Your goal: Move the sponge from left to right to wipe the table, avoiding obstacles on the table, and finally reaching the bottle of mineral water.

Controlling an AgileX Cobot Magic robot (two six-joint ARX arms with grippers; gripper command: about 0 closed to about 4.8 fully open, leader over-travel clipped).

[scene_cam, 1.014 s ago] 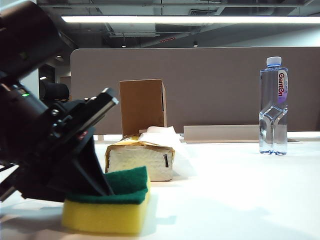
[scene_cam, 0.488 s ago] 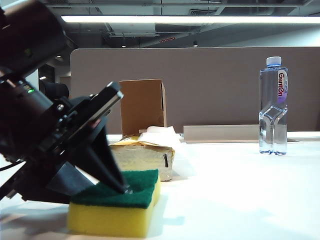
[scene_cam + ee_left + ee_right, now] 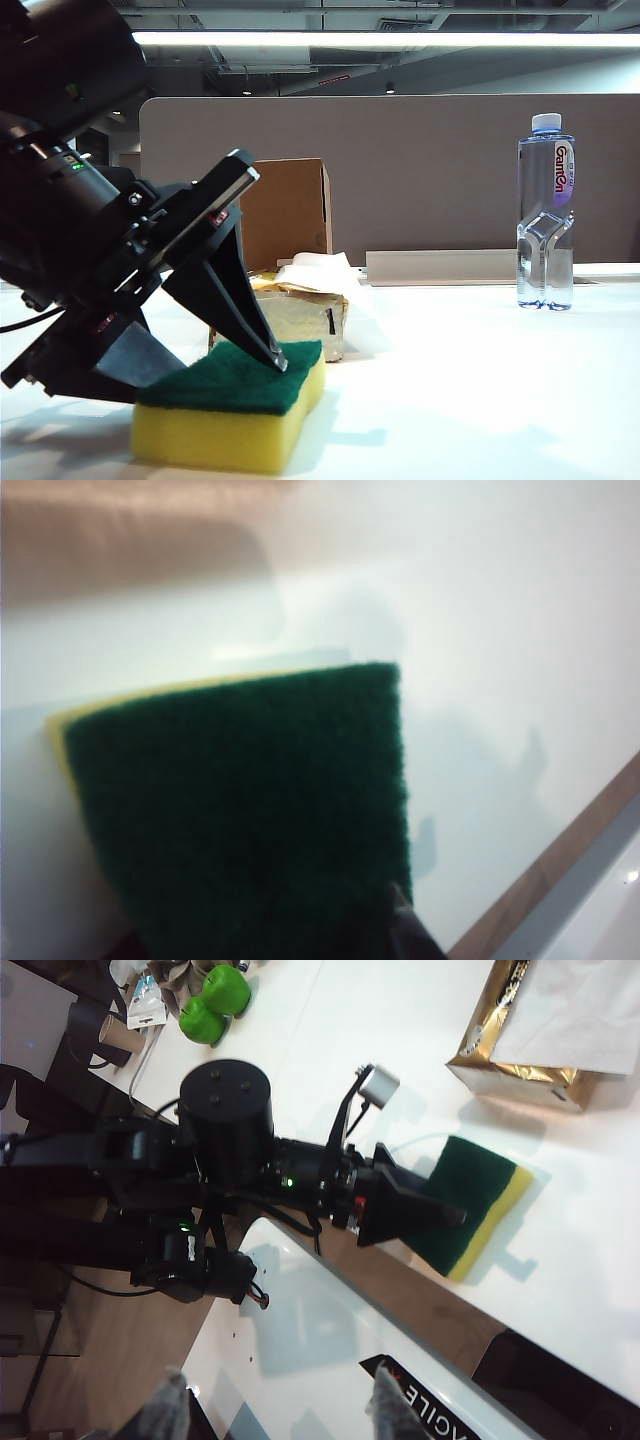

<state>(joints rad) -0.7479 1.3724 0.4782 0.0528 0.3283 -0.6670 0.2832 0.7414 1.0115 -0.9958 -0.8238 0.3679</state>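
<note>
Readable text first: bottle of mineral water (image 3: 546,215) has red lettering running vertically on its white-purple label, we read it roughly as "GanTen" but it's small, so treat that as a maybe. Pale blue cap, standing upright far right on the table (image 3: 480,400). In the right wrist view we also see partial white letters on a black panel at the near edge, cut off, not legible.

Sponge (image 3: 235,407) sits flat, near left of the table, green scouring side up, yellow foam below. Same sponge in the left wrist view (image 3: 240,815) and from above (image 3: 470,1215).

Left gripper (image 3: 215,345): arm comes in from the left, angled down toward the sponge. Jaws spread apart, nothing clamped; the upper finger's tip rests on the green top, the lower one sits by the sponge's left end.

Obstacles: tissue pack (image 3: 300,305) with gold edges and a white sheet sticking out, just behind the sponge; brown cardboard box (image 3: 287,212) farther back, upright. Both well left of the bottle.

Right gripper (image 3: 275,1410): held high over the near left area, looking down on the left arm. Two blurred fingertips well apart, empty.
</note>
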